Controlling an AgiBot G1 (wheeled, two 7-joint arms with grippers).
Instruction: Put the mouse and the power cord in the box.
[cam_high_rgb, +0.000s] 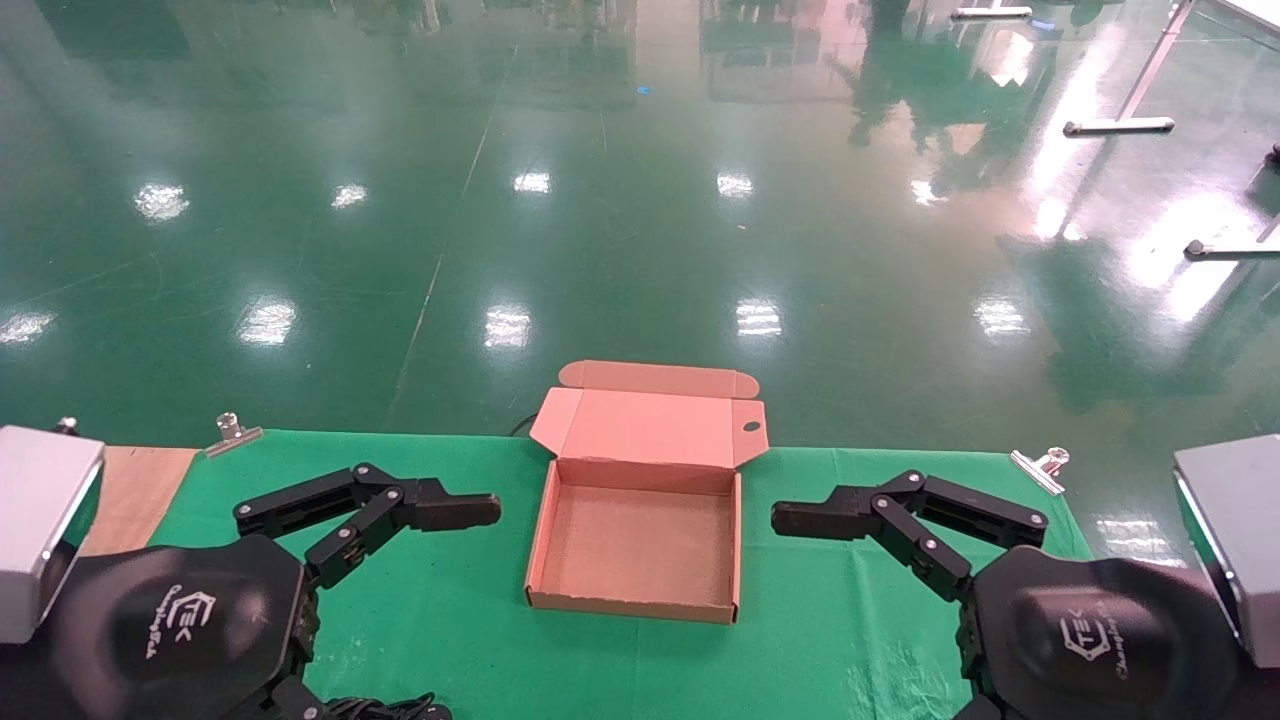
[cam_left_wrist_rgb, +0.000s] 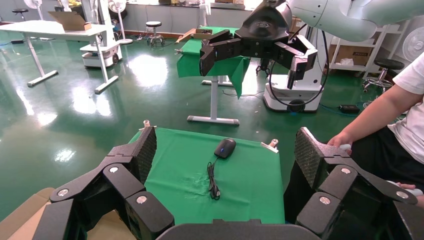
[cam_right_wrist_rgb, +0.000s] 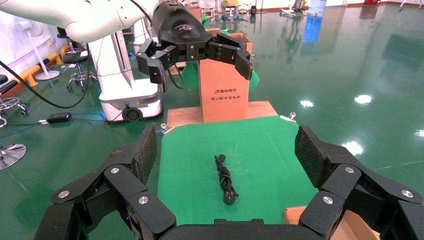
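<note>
The open, empty box (cam_high_rgb: 636, 530) sits on the green cloth (cam_high_rgb: 440, 600) between the left gripper (cam_high_rgb: 440, 520) and right gripper (cam_high_rgb: 830, 530), both spread wide, while mouse (cam_left_wrist_rgb: 225, 147) and power cord (cam_right_wrist_rgb: 226, 178) lie apart on the cloth.

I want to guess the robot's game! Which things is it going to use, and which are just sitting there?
For the job:
the box, lid open, nothing in it
the mouse, on the green cloth
the power cord, bundled on the cloth
left gripper and right gripper, both open

Just there:
metal clips on the cloth's edge
tall carton
</note>
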